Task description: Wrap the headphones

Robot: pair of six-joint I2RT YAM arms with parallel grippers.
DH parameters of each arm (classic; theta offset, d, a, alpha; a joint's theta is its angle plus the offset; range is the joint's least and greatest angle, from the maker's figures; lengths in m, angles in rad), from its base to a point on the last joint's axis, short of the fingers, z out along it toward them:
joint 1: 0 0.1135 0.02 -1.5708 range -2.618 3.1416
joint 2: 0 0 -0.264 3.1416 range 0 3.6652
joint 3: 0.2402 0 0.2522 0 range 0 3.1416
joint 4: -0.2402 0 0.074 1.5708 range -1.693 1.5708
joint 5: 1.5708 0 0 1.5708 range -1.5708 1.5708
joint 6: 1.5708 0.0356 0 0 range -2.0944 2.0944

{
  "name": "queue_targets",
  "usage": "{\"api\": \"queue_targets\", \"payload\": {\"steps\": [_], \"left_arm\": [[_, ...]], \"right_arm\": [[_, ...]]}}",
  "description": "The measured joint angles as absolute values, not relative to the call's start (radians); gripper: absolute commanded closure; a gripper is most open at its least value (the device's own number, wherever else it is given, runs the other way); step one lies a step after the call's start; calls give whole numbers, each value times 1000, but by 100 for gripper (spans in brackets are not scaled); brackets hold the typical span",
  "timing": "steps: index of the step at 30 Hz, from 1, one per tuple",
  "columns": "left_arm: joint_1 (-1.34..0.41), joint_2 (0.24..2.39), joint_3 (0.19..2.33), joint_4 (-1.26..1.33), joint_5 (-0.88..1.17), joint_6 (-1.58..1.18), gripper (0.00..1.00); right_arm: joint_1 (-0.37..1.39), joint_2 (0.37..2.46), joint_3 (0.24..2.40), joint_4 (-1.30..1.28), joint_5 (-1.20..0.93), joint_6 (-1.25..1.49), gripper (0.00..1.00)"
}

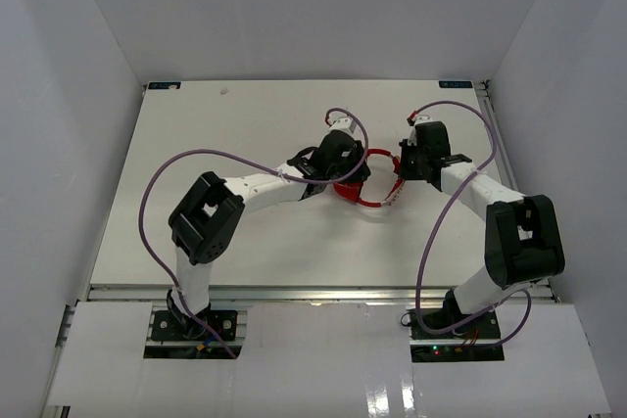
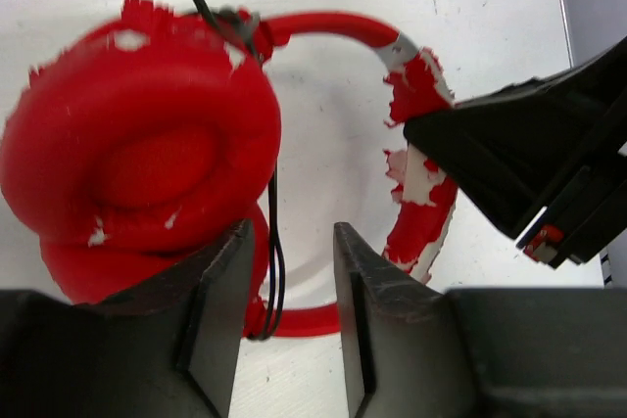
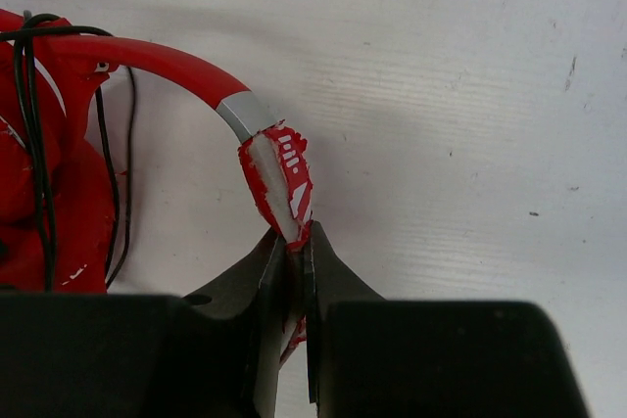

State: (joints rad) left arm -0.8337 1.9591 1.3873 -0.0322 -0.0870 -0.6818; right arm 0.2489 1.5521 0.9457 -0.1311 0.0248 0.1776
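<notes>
The red headphones [image 1: 361, 193] lie past mid-table, their headband [image 3: 277, 175] flaking to white patches. The right gripper [image 3: 297, 237] is clamped on that band. The left gripper [image 2: 292, 232] stands parted, with the thin dark cord [image 2: 273, 242] loose between its jaws. The table [image 1: 196, 144] stretches wide to the left. The left wrist view shows the cushioned cup [image 2: 147, 144].

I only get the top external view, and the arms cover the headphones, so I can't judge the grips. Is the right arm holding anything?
Observer: Yes. The right gripper has its jaws shut on the headband, at its peeling padded section.
Operator: And the left?
Observer: The left gripper is open; the cord runs through the gap, ungripped.
Operator: Any cord wrapped yet?
Observer: The right wrist view shows dark strands crossing the cups.
</notes>
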Motion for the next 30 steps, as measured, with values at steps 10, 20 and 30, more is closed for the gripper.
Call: {"api": "queue_targets", "payload": {"steps": [10,20,30], "left_arm": [[-834,1852,1284,-39,-31,-627,36],[-834,1429,1057,-31,11,-486,13],[-833,1036,809,-130,-41,-380,2]], "right_arm": [[243,1607,984,-105,12,178,56],[160,1570,977,-77,-63,157,5],[157,1215,890,-178,-200,-52,10]]}}
